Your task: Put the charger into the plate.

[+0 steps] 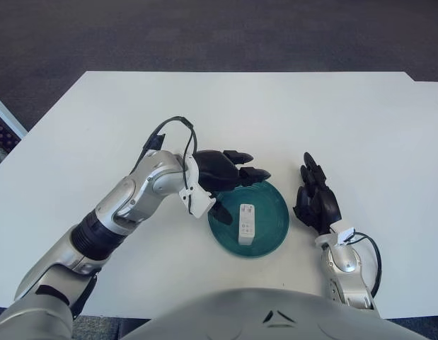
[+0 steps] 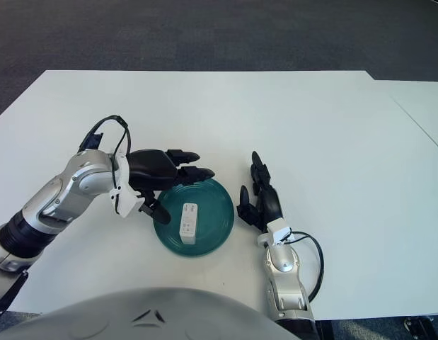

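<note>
White worktop (image 1: pixel 289 113), matte, bare apart from the task items; dark grey carpeted floor (image 1: pixel 204 32) beyond its far edge. Pale strip of a second surface at far right in the right eye view.

Left arm (image 1: pixel 127 205) reaching in from lower left, silver forearm bent across toward centre, black cable looped above the wrist.

Teal plate (image 1: pixel 272 212), round, shallow, sitting directly below and to the right of the left robot hand (image 1: pixel 229 173). Placed between both hands, within easy reach of either.

Left robot hand over the plate's far-left rim, fingers extended and loosely spread toward the right, thumb hanging down at the rim. Nothing in its grasp. Posture reads as a release over the dish, judged from the empty fingers and the item lying just beneath them.

Right robot hand (image 1: pixel 316 198) just right of the plate, close to its rim but apart from it, fingers pointing away from the robot, relaxed, holding nothing. Idle.

Charger (image 1: pixel 246 223), small white block, lying flat inside the plate near its centre, long axis running toward the robot. Below and slightly left of the left fingertips, not touched by them. Task judged essentially complete.
</note>
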{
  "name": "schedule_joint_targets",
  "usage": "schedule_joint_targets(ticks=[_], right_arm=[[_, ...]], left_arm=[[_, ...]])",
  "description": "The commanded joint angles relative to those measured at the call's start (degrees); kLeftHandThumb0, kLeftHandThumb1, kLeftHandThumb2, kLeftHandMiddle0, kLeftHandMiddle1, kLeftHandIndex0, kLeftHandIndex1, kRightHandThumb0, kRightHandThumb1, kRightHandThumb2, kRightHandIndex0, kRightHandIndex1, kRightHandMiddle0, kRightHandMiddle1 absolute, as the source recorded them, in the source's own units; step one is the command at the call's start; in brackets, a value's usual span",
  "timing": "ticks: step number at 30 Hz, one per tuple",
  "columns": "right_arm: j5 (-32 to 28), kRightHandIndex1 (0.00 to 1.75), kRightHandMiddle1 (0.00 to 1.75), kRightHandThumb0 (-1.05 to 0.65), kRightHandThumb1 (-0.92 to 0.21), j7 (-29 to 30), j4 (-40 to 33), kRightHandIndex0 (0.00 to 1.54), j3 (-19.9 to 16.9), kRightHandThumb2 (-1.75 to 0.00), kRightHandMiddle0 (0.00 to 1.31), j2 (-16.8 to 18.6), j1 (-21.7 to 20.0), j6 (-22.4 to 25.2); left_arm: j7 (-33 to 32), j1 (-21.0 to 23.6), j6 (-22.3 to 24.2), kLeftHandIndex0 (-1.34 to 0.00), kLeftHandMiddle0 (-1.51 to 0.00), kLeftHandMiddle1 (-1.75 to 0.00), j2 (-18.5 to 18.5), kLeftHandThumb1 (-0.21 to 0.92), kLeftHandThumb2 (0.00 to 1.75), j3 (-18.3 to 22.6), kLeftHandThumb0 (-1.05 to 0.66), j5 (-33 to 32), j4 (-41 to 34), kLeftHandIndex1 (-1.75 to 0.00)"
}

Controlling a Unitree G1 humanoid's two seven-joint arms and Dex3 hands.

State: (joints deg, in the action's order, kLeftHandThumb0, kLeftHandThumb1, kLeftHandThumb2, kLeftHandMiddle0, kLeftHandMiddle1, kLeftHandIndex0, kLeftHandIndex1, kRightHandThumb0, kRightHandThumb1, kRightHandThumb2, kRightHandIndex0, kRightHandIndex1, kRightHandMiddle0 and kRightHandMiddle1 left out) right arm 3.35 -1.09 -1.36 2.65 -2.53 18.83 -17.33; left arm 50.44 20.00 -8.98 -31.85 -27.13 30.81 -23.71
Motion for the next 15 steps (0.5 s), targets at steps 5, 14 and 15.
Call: schedule_joint_targets(ticks=[5, 14, 15], right_arm=[[0.85, 0.0, 0.01, -1.05, -0.92, 0.82, 1.79, 0.0, 0.17, -0.94, 0.01, 0.24, 1.85, 1.55], [0.01, 0.0, 0.0, -1.05, -0.92, 0.66, 2.67, 0.0, 0.61, -0.94, 0.0, 0.74, 2.44, -0.25], [-0.07, 0.0, 0.0, -1.05, -0.92, 0.63, 2.67, 0.0, 0.64, -0.93, 0.0, 0.79, 2.51, -0.35]], left_arm=[[-12.72, -2.22, -1.11, 0.0, 0.0, 0.0, 2.53, 0.92, 0.58, 5.79, -1.05, 1.86, 3.29, 0.0], [-23.6, -10.38, 20.53, -0.03, 0.0, 0.0, 16.81, 0.92, 0.72, 21.13, -1.05, -12.79, 1.48, -0.02], [-24.38, -11.42, 22.94, -0.04, 0.0, 0.0, 18.19, 0.92, 0.74, 22.05, -1.05, -13.94, 0.58, -0.02]])
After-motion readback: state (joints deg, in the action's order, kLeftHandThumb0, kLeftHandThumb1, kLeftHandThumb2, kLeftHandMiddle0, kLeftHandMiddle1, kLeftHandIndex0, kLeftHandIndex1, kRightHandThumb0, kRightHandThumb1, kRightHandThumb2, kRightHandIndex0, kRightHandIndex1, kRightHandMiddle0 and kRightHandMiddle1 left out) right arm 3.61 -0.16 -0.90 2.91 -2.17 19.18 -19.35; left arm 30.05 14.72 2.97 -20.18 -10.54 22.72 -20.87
